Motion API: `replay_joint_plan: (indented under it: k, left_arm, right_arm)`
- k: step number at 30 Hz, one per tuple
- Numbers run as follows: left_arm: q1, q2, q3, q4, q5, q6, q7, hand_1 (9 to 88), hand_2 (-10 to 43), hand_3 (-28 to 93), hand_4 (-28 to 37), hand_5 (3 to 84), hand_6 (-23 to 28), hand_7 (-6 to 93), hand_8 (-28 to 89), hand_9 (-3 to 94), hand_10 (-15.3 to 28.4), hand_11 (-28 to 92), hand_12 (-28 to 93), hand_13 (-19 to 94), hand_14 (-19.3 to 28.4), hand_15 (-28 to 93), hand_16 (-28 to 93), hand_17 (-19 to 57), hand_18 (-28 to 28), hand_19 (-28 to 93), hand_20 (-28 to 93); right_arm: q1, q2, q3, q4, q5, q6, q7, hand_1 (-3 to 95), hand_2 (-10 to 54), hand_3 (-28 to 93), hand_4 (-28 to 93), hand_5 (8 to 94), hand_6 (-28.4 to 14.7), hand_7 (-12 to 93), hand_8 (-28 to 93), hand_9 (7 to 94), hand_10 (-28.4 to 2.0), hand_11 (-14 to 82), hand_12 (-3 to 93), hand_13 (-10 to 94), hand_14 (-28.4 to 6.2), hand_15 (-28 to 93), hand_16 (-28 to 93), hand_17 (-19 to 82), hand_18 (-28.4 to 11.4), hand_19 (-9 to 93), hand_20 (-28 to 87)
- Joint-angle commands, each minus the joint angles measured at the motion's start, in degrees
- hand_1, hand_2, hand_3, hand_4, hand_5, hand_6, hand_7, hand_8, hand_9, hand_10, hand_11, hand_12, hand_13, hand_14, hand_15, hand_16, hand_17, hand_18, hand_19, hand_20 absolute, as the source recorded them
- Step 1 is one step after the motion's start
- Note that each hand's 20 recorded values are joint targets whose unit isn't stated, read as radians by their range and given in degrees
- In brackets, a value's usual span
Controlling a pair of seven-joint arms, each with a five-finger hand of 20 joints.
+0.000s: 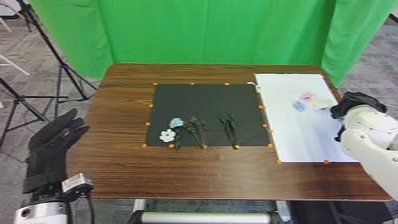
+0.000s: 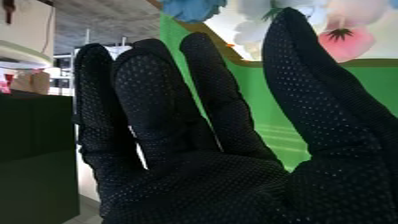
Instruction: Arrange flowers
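In the head view my right hand [image 1: 360, 103] is over the right edge of the white sheet [image 1: 298, 135], beside pink, blue and white flowers [image 1: 308, 100] lying on it. In the right wrist view my right hand [image 2: 191, 175] has its fingers straight and holds nothing; a blue flower [image 2: 191, 9] and a pink flower [image 2: 346, 44] are beyond the fingertips. On the black mat [image 1: 204, 100] lie a light blue flower [image 1: 176, 122], a white flower [image 1: 167, 135] and green stems [image 1: 229, 131]. My left hand [image 1: 53, 152] stays off the table's left side, fingers straight.
Small orange markers edge the black mat and white sheet on the brown table [image 1: 178, 175]. A green curtain [image 1: 213, 32] hangs behind the table. Black tripod stands [image 1: 62, 75] are on the floor at the left.
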Motion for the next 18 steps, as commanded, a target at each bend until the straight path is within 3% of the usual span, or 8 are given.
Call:
replay_joint_plan:
  k: [1, 8, 11, 15, 18]
  left_arm:
    - [0.4, -0.30, 0.21, 0.09, -0.37, 0.07, 0.23, 27.2, 3.5, 83, -18.4, 38.6, 9.9, 16.7, -11, 32.6, 19.0, 37, 6, 23, 26.0, 63, -17, -10.6, 20.7, 57, 3]
    - [0.0, -0.62, 0.29, 0.19, -0.04, -0.17, -0.04, 27.2, 3.6, 83, -18.5, 38.6, 9.9, 16.6, -11, 32.5, 19.0, 37, 6, 23, 25.9, 63, -17, -10.6, 20.7, 57, 3]
    - [0.0, -0.10, 0.58, 0.20, -0.61, 0.18, 0.58, 27.2, 3.5, 83, -18.5, 38.7, 10.0, 16.7, -11, 32.6, 19.0, 37, 6, 23, 25.9, 63, -17, -10.6, 20.7, 57, 3]
    - [-0.2, -0.89, 0.28, 0.26, 0.21, -0.38, -0.17, 27.3, 3.7, 83, -18.5, 38.6, 10.0, 16.7, -11, 32.5, 19.0, 37, 6, 23, 25.9, 63, -17, -10.6, 20.8, 57, 4]
    - [-0.4, -0.86, 0.41, 0.35, 0.00, -0.41, -0.10, 27.4, 3.7, 83, -18.5, 38.7, 10.0, 16.6, -11, 32.5, 19.0, 37, 6, 23, 26.0, 63, -17, -10.6, 20.8, 57, 4]
  right_arm:
    - [-1.9, 0.2, 1.5, 0.9, 0.1, 0.8, 0.5, 34.5, -4.3, 83, -25, 52.5, -10.1, 20, -10, 51.3, -22.4, 20.6, 16.2, 62, -11.3, 81, 15, 33, -22.7, 93, -4]
    - [-1.7, 0.1, 1.1, 1.5, 0.2, 1.2, 0.5, 35.1, -4.4, 83, -25, 52.7, -9.9, 20, -11, 53.3, -21.1, 21.1, 16.1, 62, -11.0, 81, 15, 34, -22.6, 93, -3]
    - [-1.7, -0.3, 1.1, 1.7, 0.0, 1.0, 0.3, 35.3, -4.5, 83, -25, 53.0, -9.9, 20, -11, 53.9, -20.7, 21.7, 16.0, 62, -11.0, 81, 15, 34, -22.5, 93, -4]
    - [-2.0, -0.9, 1.0, 2.0, -0.3, 0.3, 0.0, 35.4, -4.7, 84, -25, 53.4, -9.9, 20, -11, 54.1, -20.1, 22.4, 16.0, 62, -11.1, 81, 15, 33, -22.5, 93, -4]
    - [-2.2, -1.0, 0.4, 2.0, 0.1, 1.4, -0.1, 35.8, -4.9, 84, -25, 53.7, -9.7, 20, -11, 54.5, -19.9, 22.9, 16.0, 63, -11.0, 81, 15, 34, -22.5, 93, -4]
